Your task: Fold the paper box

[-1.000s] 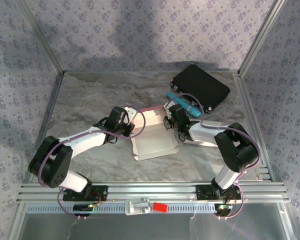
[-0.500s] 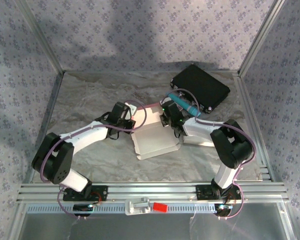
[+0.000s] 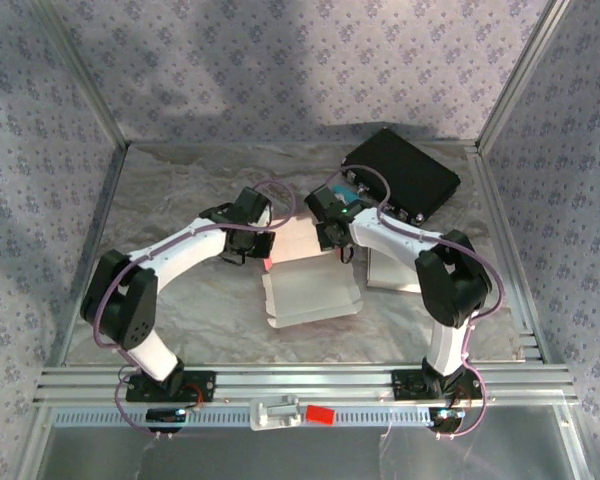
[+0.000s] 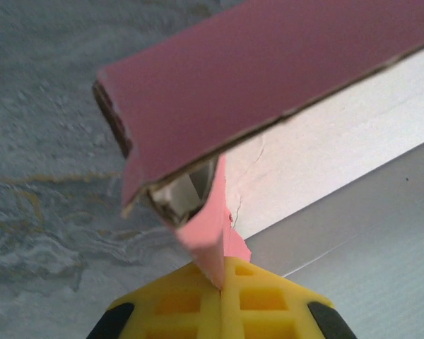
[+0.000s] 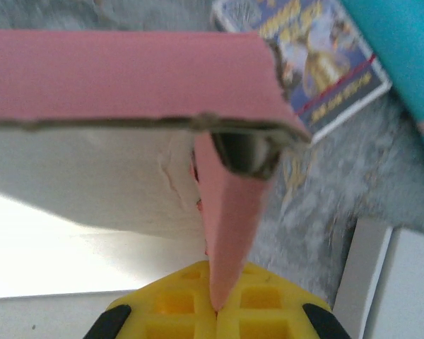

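The paper box (image 3: 312,295), white inside and pink outside, lies open in the middle of the table. Its far panel (image 3: 300,240) is raised between the two grippers and shows its white inner face upward. My left gripper (image 3: 266,252) is shut on the pink flap (image 4: 213,236) at the panel's left end, the yellow fingers (image 4: 177,304) pressed together on it. My right gripper (image 3: 332,243) is shut on the pink flap (image 5: 230,212) at the right end. The panel's pink face (image 4: 268,78) and white inner face hang just ahead of each wrist camera.
A black case (image 3: 402,173) lies at the back right, with a teal object (image 5: 403,63) and a printed card (image 5: 307,60) beside it. A flat white piece (image 3: 388,270) rests right of the box. A flat grey marble-patterned surface covers the table inside metal rails.
Both grippers have moved toward the far side and closer together, lifting the box's far panel. The right gripper's jaws have closed fully on its flap.
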